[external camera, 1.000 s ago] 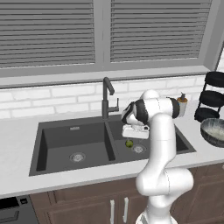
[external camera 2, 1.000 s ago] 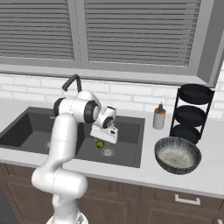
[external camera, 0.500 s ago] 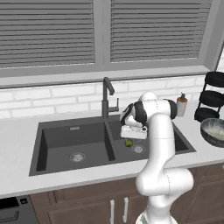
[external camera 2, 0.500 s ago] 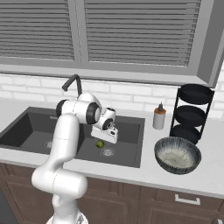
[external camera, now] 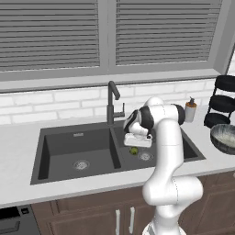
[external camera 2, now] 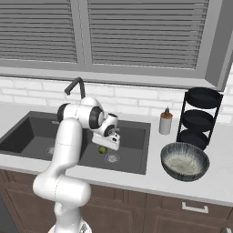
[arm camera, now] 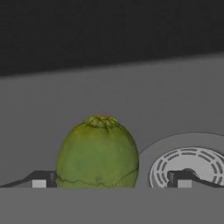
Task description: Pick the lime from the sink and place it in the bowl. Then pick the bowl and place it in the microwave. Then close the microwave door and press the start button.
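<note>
The lime (arm camera: pixel 97 153), small and yellow-green, lies on the floor of the right basin of the dark sink (external camera: pixel 69 142), beside the round steel drain (arm camera: pixel 188 164). My gripper (arm camera: pixel 110 181) is open just above it, one fingertip on each side of the fruit and the left one touching it. From the base cameras the gripper (external camera: pixel 137 143) (external camera 2: pixel 109 144) hangs low in the basin over the lime (external camera: pixel 133 150) (external camera 2: pixel 103 150). The blue-grey bowl (external camera 2: pixel 184 161) (external camera: pixel 225 137) stands on the counter to the right of the sink (external camera 2: pixel 136 136), with nothing in it. The microwave and its door are out of view.
A dark angular faucet (external camera: pixel 112 103) rises behind the basin divider, close to my arm. A soap bottle (external camera 2: pixel 165 122) and a black three-tier rack (external camera 2: pixel 200 118) stand at the back right. Window blinds span the wall above the white tile.
My gripper has come down a little further into the right basin, closer to the lime. Its jaws stay open, the lime has shifted slightly left, and the bowl has not moved.
</note>
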Robot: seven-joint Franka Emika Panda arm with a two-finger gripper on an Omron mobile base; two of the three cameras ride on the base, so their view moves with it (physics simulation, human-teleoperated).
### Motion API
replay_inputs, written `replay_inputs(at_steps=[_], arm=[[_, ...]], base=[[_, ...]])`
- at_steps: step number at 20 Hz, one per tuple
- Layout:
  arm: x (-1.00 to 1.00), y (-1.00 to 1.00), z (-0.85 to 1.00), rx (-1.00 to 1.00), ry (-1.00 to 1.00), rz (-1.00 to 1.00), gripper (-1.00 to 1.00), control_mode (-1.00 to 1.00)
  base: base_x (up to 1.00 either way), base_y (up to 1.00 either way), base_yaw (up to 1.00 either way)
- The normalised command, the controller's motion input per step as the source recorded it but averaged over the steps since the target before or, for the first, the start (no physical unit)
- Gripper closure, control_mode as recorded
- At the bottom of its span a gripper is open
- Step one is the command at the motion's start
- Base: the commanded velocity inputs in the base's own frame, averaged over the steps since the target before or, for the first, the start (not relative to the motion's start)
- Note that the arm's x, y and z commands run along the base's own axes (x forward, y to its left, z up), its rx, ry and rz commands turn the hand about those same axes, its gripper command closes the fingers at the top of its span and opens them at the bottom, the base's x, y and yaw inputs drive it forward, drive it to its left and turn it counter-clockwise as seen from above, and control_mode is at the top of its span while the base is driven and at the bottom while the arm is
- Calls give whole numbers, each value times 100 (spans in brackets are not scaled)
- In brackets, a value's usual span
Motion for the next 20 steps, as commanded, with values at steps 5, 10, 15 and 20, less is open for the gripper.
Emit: replay_inputs(at_steps=[5, 10, 15, 20], arm=[[-23, 10, -22, 0, -1, 0, -100, -100], [-8, 2, -26, 0, 0, 0, 100, -100], [-2, 3, -1, 0, 0, 1, 100, -100], [-48, -45, 38, 0, -12, 0, 100, -100]], base=[[0, 0, 0], [0, 0, 0], [0, 0, 0], [0, 0, 0]])
